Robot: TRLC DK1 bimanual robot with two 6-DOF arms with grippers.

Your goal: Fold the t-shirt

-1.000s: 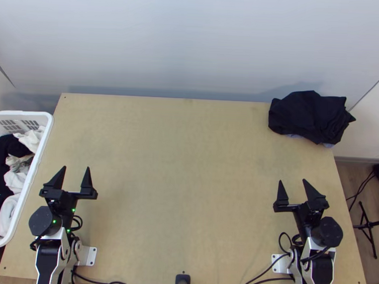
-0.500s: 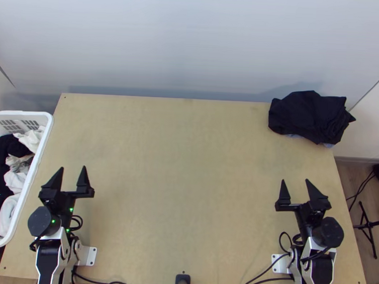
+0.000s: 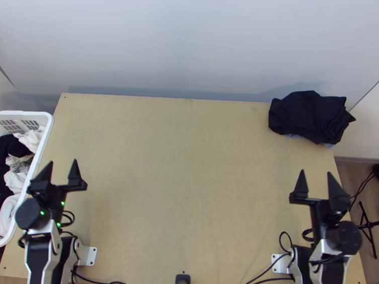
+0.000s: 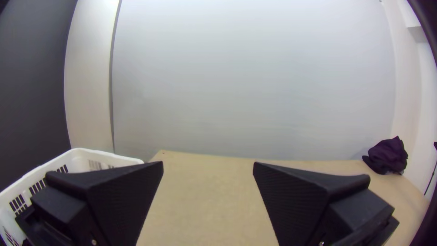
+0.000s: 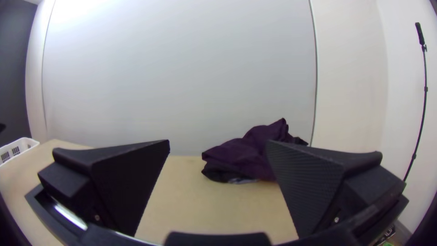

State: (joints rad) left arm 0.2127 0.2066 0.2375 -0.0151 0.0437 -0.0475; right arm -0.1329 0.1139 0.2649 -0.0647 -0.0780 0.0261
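at the near edge of the light wooden table (image 3: pixel 188 167), midway between the arms' bases, a small dark device (image 3: pixel 182 281) stood, with black cables (image 3: pixel 284 279) running along the edge on either side. the left gripper (image 3: pixel 63 162) was held over the table's near left part, its two flat black fingers wide apart with bare space between them. the right gripper (image 3: pixel 316 172) was held over the near right part, its jaws likewise set wide and holding nothing. at the table's left side lay a white slatted basket (image 3: pixel 39 115) containing loosely heaped white garments (image 3: pixel 17 180) and black garments (image 3: pixel 2 159). off the right side was a black stand (image 3: pixel 367 225). at the far right corner rested a dark cloth pile (image 3: pixel 309 117), bunched and layered, with a little pale blue fabric (image 3: pixel 328 145) beneath its near edge; it was well apart from both grippers. whether the t-shirt lay in this pile or in the basket could not be told. a pale wall (image 3: pixel 169 40) rose behind.
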